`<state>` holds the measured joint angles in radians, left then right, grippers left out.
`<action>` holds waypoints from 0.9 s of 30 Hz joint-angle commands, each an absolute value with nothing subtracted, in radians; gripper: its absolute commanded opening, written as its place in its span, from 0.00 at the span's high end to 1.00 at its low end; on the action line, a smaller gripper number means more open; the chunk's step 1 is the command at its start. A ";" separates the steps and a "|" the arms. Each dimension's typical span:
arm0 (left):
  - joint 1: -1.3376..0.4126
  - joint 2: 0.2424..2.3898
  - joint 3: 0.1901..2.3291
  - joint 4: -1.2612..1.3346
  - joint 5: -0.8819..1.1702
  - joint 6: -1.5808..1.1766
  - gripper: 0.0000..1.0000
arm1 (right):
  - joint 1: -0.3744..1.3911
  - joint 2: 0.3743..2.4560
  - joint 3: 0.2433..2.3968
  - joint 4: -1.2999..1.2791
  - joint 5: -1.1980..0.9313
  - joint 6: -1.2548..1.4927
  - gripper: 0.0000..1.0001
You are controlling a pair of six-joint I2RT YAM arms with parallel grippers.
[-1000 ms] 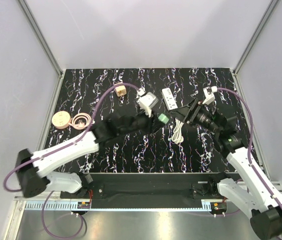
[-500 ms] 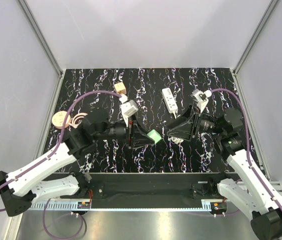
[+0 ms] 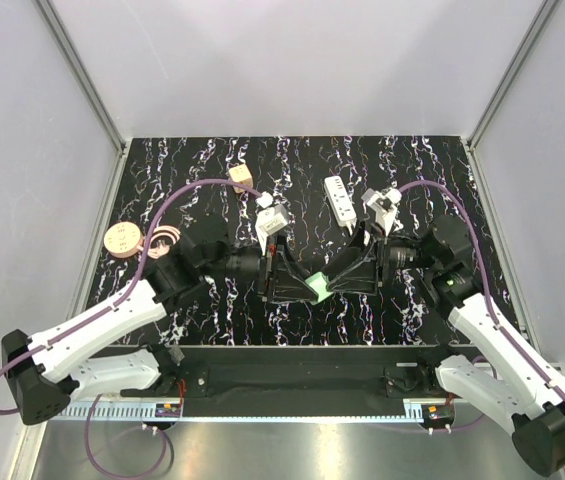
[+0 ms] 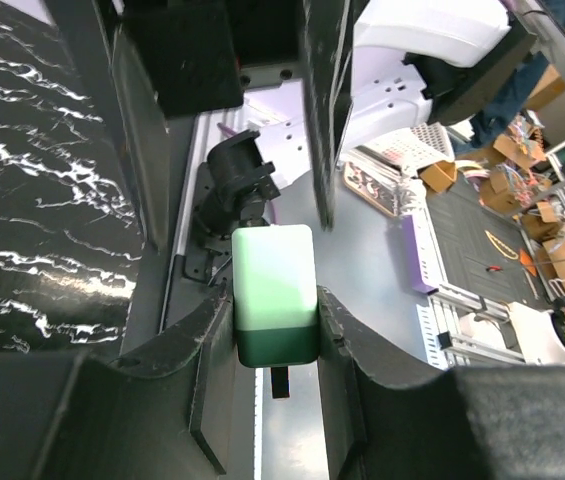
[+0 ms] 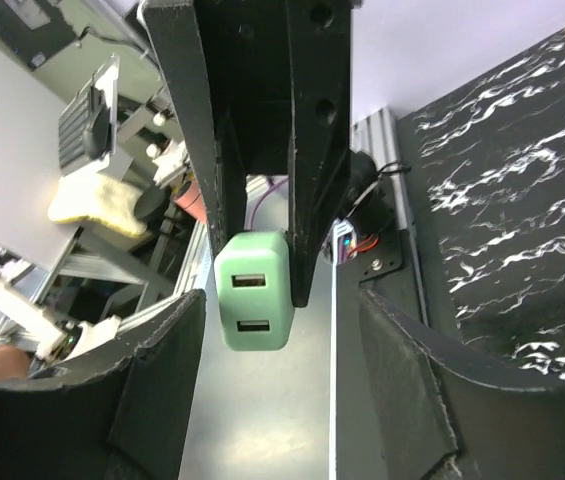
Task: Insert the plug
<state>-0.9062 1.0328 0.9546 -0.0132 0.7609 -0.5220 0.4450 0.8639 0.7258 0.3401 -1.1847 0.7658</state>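
Insertion not started. High above the black marbled table (image 3: 162,170), the left gripper (image 3: 300,284) and right gripper (image 3: 342,282) meet nose to nose at lower centre of the top view. The white oblong power strip (image 3: 339,198) lies at upper centre, well apart from both. The left jaws pinch the small light-green plastic plug (image 4: 274,290), holding it in the air. The right jaws are spread wide either side of it, not touching. Looks like a handover. Regrasp, carry and insert are all left.
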 commanded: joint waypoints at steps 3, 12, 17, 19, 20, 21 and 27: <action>-0.904 1.048 0.966 0.091 0.812 -0.552 1.00 | 0.489 0.867 0.764 0.322 -1.196 0.721 0.34; -0.902 1.086 1.003 0.068 0.812 -0.543 0.98 | 0.532 0.865 0.746 0.350 -1.193 0.716 0.77; -0.896 1.091 1.016 -0.050 0.712 -0.464 0.48 | 0.535 0.827 0.726 0.355 -1.158 0.707 1.00; -0.881 1.086 1.011 -0.058 0.716 -0.457 0.43 | 0.535 0.810 0.729 0.310 -1.129 0.654 1.00; -0.874 1.078 1.005 -0.060 0.718 -0.456 0.41 | 0.535 0.808 0.738 0.264 -1.106 0.638 1.00; -0.870 1.075 1.003 -0.058 0.719 -0.454 0.38 | 0.535 0.814 0.742 0.246 -1.095 0.623 1.00; -0.854 1.028 0.982 -0.057 0.758 -0.445 0.16 | 0.535 0.841 0.761 0.187 -0.990 0.568 1.00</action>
